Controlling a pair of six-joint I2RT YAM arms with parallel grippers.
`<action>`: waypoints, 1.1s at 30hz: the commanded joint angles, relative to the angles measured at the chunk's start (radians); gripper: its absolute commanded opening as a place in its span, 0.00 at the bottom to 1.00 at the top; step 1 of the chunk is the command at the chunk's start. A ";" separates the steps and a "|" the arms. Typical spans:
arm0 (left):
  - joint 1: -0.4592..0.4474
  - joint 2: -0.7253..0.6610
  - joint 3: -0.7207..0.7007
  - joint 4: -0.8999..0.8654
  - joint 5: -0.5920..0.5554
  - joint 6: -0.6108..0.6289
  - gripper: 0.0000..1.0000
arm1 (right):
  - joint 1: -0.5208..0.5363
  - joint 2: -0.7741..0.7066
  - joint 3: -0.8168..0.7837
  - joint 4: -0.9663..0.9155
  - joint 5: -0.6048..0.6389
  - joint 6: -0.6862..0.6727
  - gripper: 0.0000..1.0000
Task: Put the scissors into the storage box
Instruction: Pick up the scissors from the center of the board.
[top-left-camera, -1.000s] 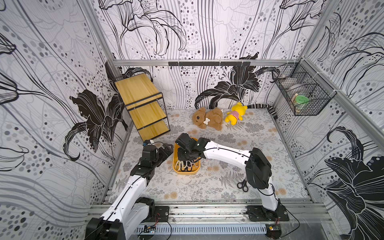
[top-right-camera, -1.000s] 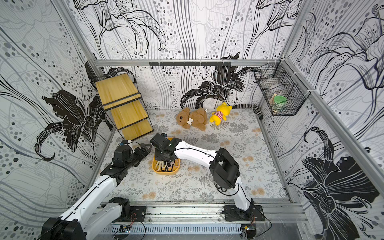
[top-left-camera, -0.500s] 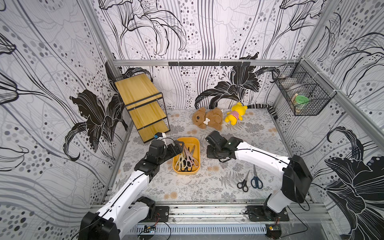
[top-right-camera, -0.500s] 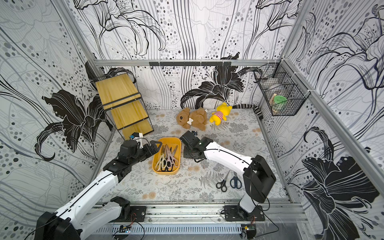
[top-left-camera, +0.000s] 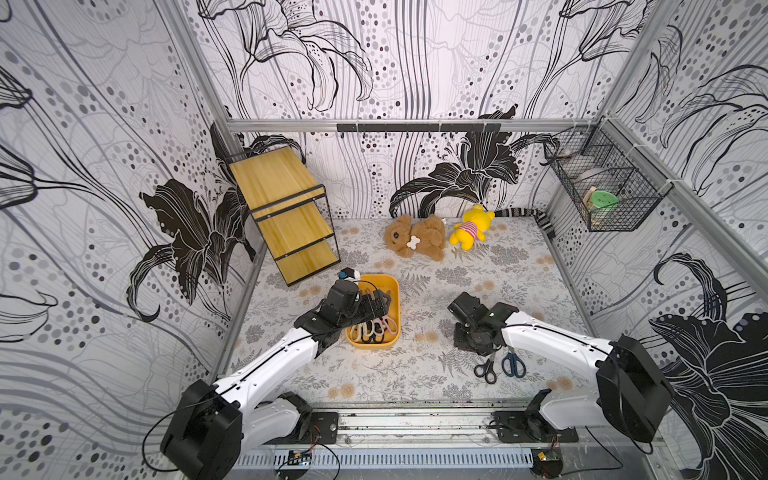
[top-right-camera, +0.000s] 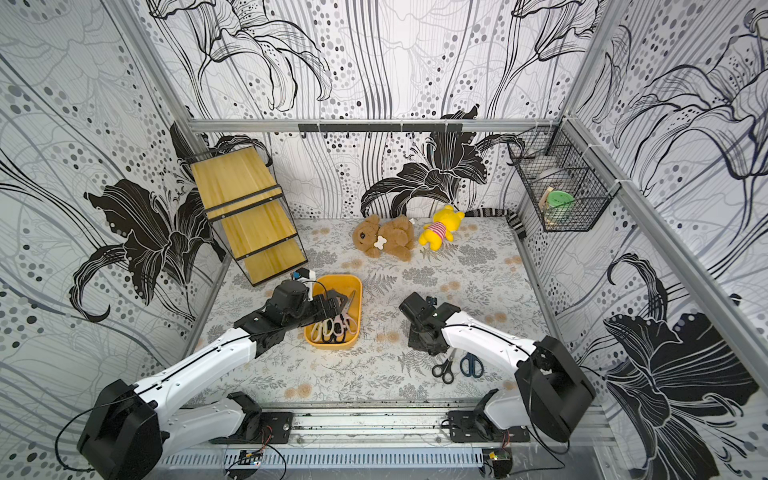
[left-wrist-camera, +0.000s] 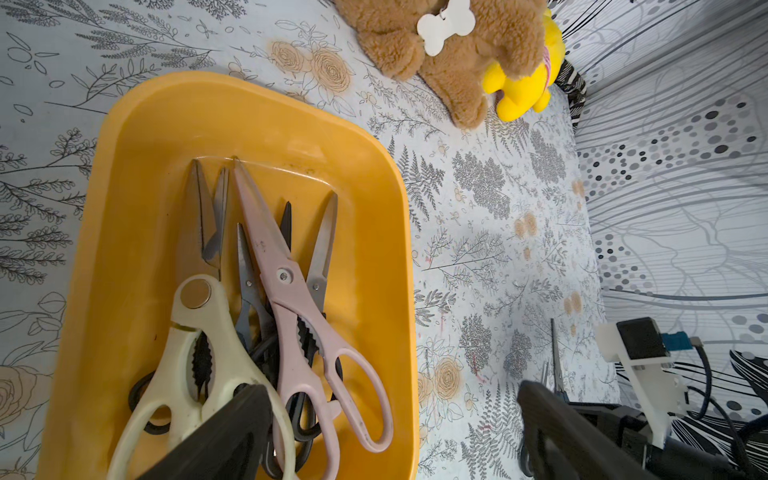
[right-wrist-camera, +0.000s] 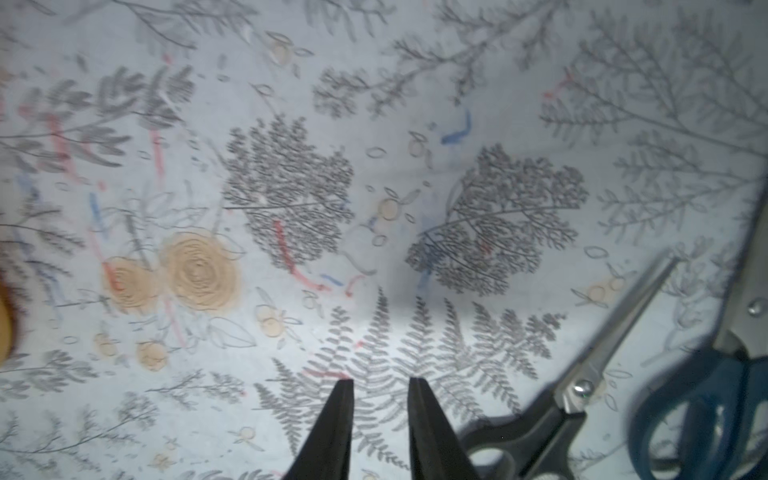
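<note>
Over the storage box (left-wrist-camera: 124, 208), the left end effector (left-wrist-camera: 389, 386) hangs wide open, empty. Near the black scissors (right-wrist-camera: 582, 395) and blue scissors (right-wrist-camera: 706, 407) on the worktop (right-wrist-camera: 249, 104), the right end effector (right-wrist-camera: 380, 384) is barely open, empty.

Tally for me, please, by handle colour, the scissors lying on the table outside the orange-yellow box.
Black-handled scissors: 1
Dark blue-handled scissors: 1
Total: 2

We identify a robotics lab test cell: printed wall panels (top-left-camera: 104, 187) in an aluminium frame (top-left-camera: 291, 124), left arm (top-left-camera: 270, 365) and right arm (top-left-camera: 552, 338) on a base rail (top-left-camera: 415, 419).
</note>
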 joint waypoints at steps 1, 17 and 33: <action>-0.007 -0.001 0.014 0.012 -0.032 0.004 0.97 | -0.005 -0.039 -0.036 -0.009 -0.023 0.041 0.27; -0.006 -0.007 -0.009 -0.001 -0.077 0.012 0.97 | -0.007 -0.144 -0.146 -0.077 -0.046 0.160 0.22; -0.005 -0.022 -0.036 -0.006 -0.091 0.022 0.97 | -0.006 -0.145 -0.190 -0.068 -0.068 0.211 0.26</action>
